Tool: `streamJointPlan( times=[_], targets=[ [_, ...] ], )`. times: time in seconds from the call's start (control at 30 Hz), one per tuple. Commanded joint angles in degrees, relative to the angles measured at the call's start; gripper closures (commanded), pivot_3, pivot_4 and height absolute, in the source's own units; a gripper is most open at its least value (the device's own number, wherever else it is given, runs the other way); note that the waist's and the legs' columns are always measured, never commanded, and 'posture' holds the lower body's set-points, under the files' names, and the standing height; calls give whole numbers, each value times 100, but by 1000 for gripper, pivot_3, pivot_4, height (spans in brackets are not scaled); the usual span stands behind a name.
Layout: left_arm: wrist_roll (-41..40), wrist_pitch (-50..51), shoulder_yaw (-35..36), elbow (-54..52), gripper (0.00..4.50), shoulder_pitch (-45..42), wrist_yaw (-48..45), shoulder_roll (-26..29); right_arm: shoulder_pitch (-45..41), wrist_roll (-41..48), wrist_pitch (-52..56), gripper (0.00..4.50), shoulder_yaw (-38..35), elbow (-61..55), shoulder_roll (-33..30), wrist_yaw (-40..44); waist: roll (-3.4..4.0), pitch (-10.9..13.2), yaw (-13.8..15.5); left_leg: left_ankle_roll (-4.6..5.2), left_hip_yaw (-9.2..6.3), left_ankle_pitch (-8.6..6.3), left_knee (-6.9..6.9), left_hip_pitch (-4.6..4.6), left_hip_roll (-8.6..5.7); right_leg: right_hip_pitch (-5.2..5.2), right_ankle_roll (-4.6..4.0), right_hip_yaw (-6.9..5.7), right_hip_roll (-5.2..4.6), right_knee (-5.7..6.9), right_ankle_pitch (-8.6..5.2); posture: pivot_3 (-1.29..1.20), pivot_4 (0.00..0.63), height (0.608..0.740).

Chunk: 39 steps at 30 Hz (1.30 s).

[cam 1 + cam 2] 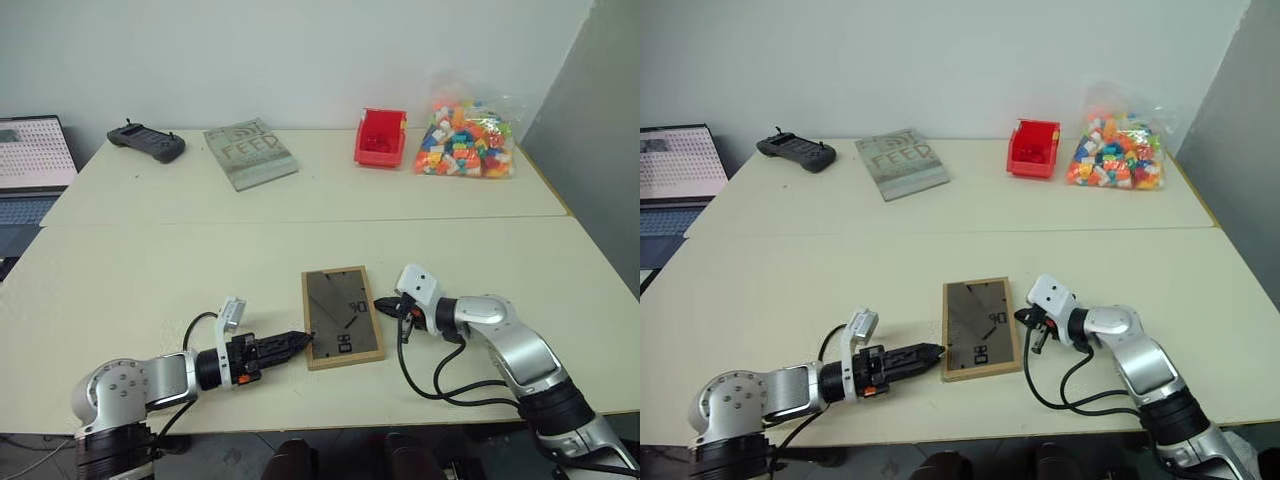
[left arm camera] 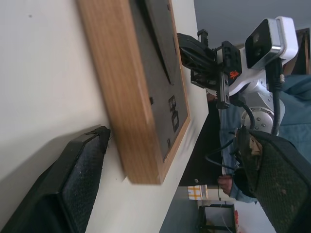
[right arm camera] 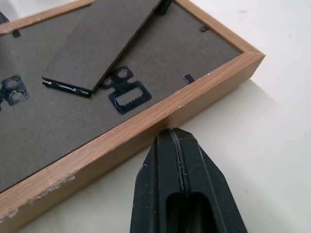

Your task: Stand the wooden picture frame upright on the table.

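— Wooden picture frame (image 1: 343, 316) is lying flat, back side up, on the near half of the table (image 1: 150, 260), just this side of the seam. Its dark back panel and black stand are facing upward.

— And the left gripper (image 1: 302, 341)?

— It is sitting low at the frame's near left corner. In the left wrist view its fingers (image 2: 73, 179) are standing wide apart, one of them lying on the tabletop right at the wooden edge. Nothing is sitting between them.

— The right one?

— The right gripper (image 1: 381, 303) is pointing at the frame's right edge, its two black fingers (image 3: 182, 189) pressing together, tips just beside the wood. Whether they are touching it, I cannot tell.

— What else is lying around?

— On the far half, a grey-green book (image 1: 250, 152), a black handheld controller (image 1: 146, 141), a red bin (image 1: 381, 136) and a clear bag of coloured bricks (image 1: 468, 138) are resting well apart from the frame. A laptop (image 1: 32, 165) is sitting off the table's left end.
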Motion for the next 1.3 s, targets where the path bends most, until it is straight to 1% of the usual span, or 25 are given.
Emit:
streamJointPlan(
  times=[0.03, 0.13, 0.23, 0.3, 0.37, 0.47, 0.6, 0.7, 0.8, 0.9, 1.0, 1.07, 1.1, 1.13, 1.2, 1.23, 1.27, 1.3],
  targets=[
    [163, -47, -449, 173, 44, -40, 126, -229, -84, 51, 168, 4500, 182, -366, 270, -144, 10, -6, 36, 1, 0, 0, 0, 3, -1, 3, 0, 0, 0, 0, 0, 0, 150, 740],
    [218, -133, -541, 63, 44, -40, 174, -233, -44, 42, 217, 4500, 187, -412, 320, -208, 9, -6, 51, 2, -2, -1, 2, 5, -4, 10, 0, -1, -2, -2, 0, 0, 150, 740],
    [92, -43, -407, 136, 44, -107, 207, -293, 8, 69, 241, 4500, 89, -373, 283, -248, 9, -7, 51, 1, -4, -1, 2, 7, -5, 14, 1, -2, -2, -5, -1, 0, 150, 740],
    [83, -76, -367, 86, 414, -106, 296, -343, 17, 103, 285, 4500, 38, -372, 285, -274, 9, -7, 50, 3, -5, -1, 1, 10, -4, 16, 1, -4, -2, -5, -1, 0, 150, 740],
    [2, -80, -355, -11, 665, -65, 313, -386, 13, 156, 350, 4500, -37, -368, 343, -358, 8, -6, 46, 3, -5, -1, 1, 10, -4, 16, 1, -3, -2, -5, -1, 0, 150, 740],
    [-128, -4, -303, -176, 1323, -12, 331, -348, -19, 178, 347, 4500, -108, -289, 362, -421, 7, -5, 37, 3, -4, -1, 1, 9, -3, 15, 1, -3, -1, -5, -1, 0, 150, 740],
    [4, -134, -518, -430, 2168, 185, 299, -104, -79, 204, 325, 4500, -178, -181, 395, -460, 4, -4, 17, 3, -4, -1, -3, 7, 0, 9, 1, -2, 1, -4, -1, 0, 150, 740],
    [47, -325, -460, -466, 2763, 156, 445, -152, -111, 256, 349, 4500, -262, -201, 365, -410, 4, -3, 13, 4, -3, -2, -6, 6, 0, 7, 0, -2, 1, -4, -1, 0, 150, 740],
    [80, -556, -287, -324, 3166, -198, 624, -204, -200, 425, 351, 4500, -577, -205, 199, -301, 2, -3, 32, 7, -4, -4, -5, 5, -1, 8, 0, -3, 1, -5, -1, 0, 150, 740],
    [93, -751, -151, -247, 3202, -595, 720, -111, -468, 613, 352, 4500, -925, -57, -37, -150, -3, 1, 38, 10, -5, -5, -4, 4, -2, 9, 1, -4, 1, -4, -1, 0, 150, 740],
    [75, -1021, -127, -276, 3202, -1039, 453, 225, -1014, 962, 457, 4500, -1340, 272, -233, 62, -8, 7, 16, 9, -4, -5, -3, 2, -1, 5, 1, -5, 2, -3, -1, 0, 150, 740],
    [-20, -1135, -45, -232, 3202, -1427, 266, 470, -1515, 1585, 843, 4157, -1623, 358, -302, 506, -10, 14, 0, 6, -1, -3, -8, -7, 1, -9, 0, -2, 6, 0, 0, 0, 150, 740],
    [-38, -1186, -63, -231, 3202, -1538, 167, 579, -1707, 1851, 1048, 4058, -1707, 388, -312, 681, -10, 18, -10, 1, -2, 0, -9, -13, 2, -16, -1, -4, 6, 0, -1, 0, 150, 740],
    [-51, -1227, -110, -270, 3202, -1647, 25, 710, -1946, 2106, 1247, 3828, -1748, 449, -314, 884, -10, 19, -27, 0, -1, 0, -11, -16, 5, -18, -1, -3, 9, -3, -1, 0, 150, 740],
    [-44, -1289, -235, -334, 3202, -1787, -210, 930, -2360, 2453, 1515, 3329, -1760, 630, -246, 1149, -10, 19, -67, -3, -1, 2, -12, -16, 7, -17, -4, -2, 10, -7, -3, 0, 150, 740],
    [-40, -1310, -278, -341, 3202, -1830, -281, 998, -2497, 2563, 1593, 3184, -1759, 703, -211, 1220, -10, 19, -98, -3, -1, 2, -14, -17, 7, -18, -4, -1, 10, -10, -3, 0, 150, 740],
    [17, -1370, -354, -365, 3202, -1851, -369, 1081, -2649, 2671, 1641, 2891, -1730, 805, -142, 1308, -11, 19, -113, -3, -1, 2, -12, -17, 6, -16, -4, 0, 9, -13, -3, 0, 150, 740],
    [38, -1403, -405, -383, 3202, -1863, -441, 1149, -2775, 2731, 1647, 2762, -1674, 898, -79, 1381, -12, 20, -120, -3, -1, 2, -13, -20, 5, -16, -3, 2, 8, -15, -3, 0, 150, 740]
  ],
)
